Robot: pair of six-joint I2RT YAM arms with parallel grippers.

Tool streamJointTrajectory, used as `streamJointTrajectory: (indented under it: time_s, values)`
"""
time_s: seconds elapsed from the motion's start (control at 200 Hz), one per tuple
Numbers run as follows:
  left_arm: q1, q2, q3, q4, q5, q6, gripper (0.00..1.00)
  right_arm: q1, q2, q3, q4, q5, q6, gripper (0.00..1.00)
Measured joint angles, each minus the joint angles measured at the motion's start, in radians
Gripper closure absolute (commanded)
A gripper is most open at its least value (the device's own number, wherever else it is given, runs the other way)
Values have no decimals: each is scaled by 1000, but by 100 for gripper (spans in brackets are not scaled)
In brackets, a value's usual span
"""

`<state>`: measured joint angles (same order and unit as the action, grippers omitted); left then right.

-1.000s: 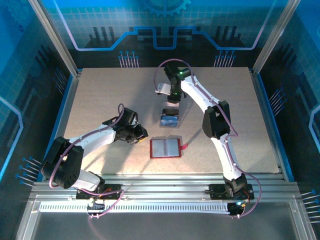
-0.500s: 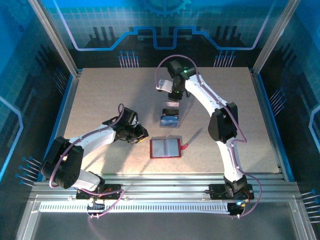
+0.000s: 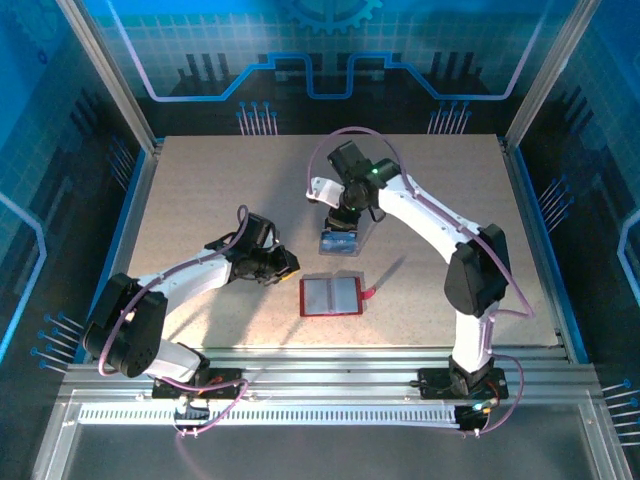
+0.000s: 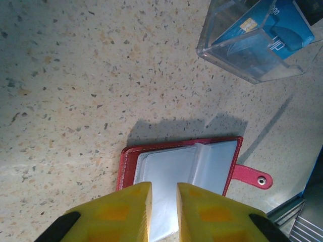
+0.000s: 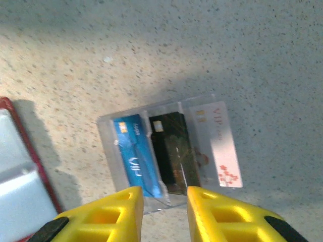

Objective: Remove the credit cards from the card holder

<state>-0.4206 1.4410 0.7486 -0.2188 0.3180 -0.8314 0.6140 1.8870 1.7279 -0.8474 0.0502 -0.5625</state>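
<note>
The card holder (image 3: 329, 295) lies open on the table, dark red with greyish pockets (image 4: 181, 166) and a strap tab (image 4: 251, 175) on its right. My left gripper (image 4: 164, 186) hovers at its left edge (image 3: 288, 264), jaws a little apart with nothing between them. Behind the holder stands a clear tray (image 3: 338, 240). Three credit cards stand in it side by side: blue (image 5: 135, 156), black (image 5: 171, 151) and pale pink (image 5: 217, 146). My right gripper (image 5: 164, 190) hangs open just over the tray's back side (image 3: 343, 220), holding nothing. The blue card (image 4: 262, 35) also shows through the tray wall.
The holder's red edge (image 5: 35, 166) sits close in front of the tray wall (image 5: 104, 130). Speckled tabletop (image 3: 200, 190) spreads to the left and right of the arms. Metal rails (image 3: 330, 365) run along the near edge.
The right arm has swung nearer, bringing its gripper from behind the tray to just over it. The left gripper has barely moved.
</note>
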Motion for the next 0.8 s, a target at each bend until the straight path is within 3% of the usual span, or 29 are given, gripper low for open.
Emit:
streamJointTrajectory:
  time_s: [0.4,0.8]
  values:
    - [0,-35,-34,22,12,-7,79,113,-223,-303,222,-111,308,71]
    - [0,-45,-58,45,29,-8,79,214,-299,-527,403,-116,579,72]
